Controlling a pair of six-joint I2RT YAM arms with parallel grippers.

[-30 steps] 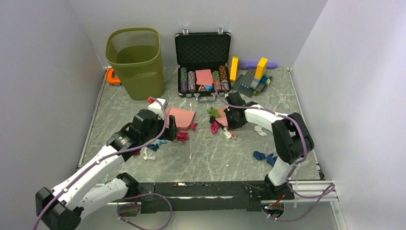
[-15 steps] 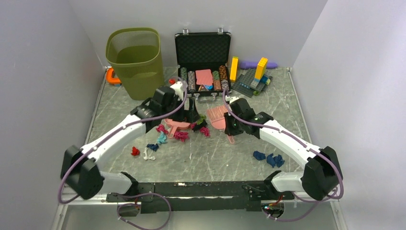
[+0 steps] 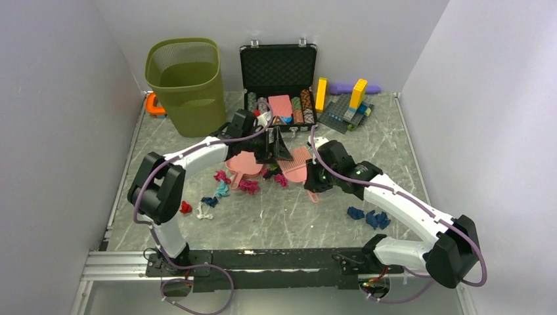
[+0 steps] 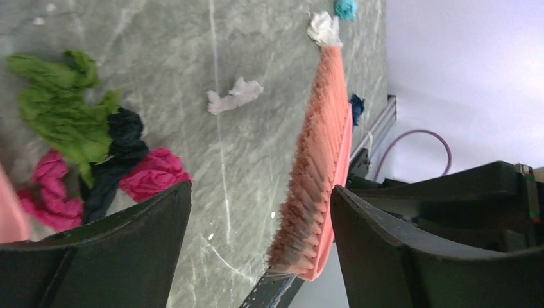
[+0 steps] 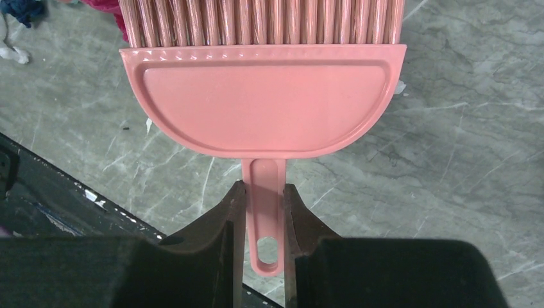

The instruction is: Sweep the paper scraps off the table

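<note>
Pink brush (image 5: 263, 109) clenched by its handle in my right tool (image 5: 263, 189); left tool (image 4: 260, 192) released, jaws wide, beside dustpan (image 3: 243, 161). Paper scraps (image 4: 64, 122) bunched on the bench (image 3: 289, 210) left of centre, blue strays (image 3: 371, 216) near right edge. Risk: bristles hit left tool, flick scraps past dustpan.

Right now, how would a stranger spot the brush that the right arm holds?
Find the open black case at the back of the table. Just in front of it are two pink plastic tools; the pink brush is the right one, its thin handle pinched in the right pincer. Unlike the smooth pink dustpan beside it, it has a row of bristles.
</note>
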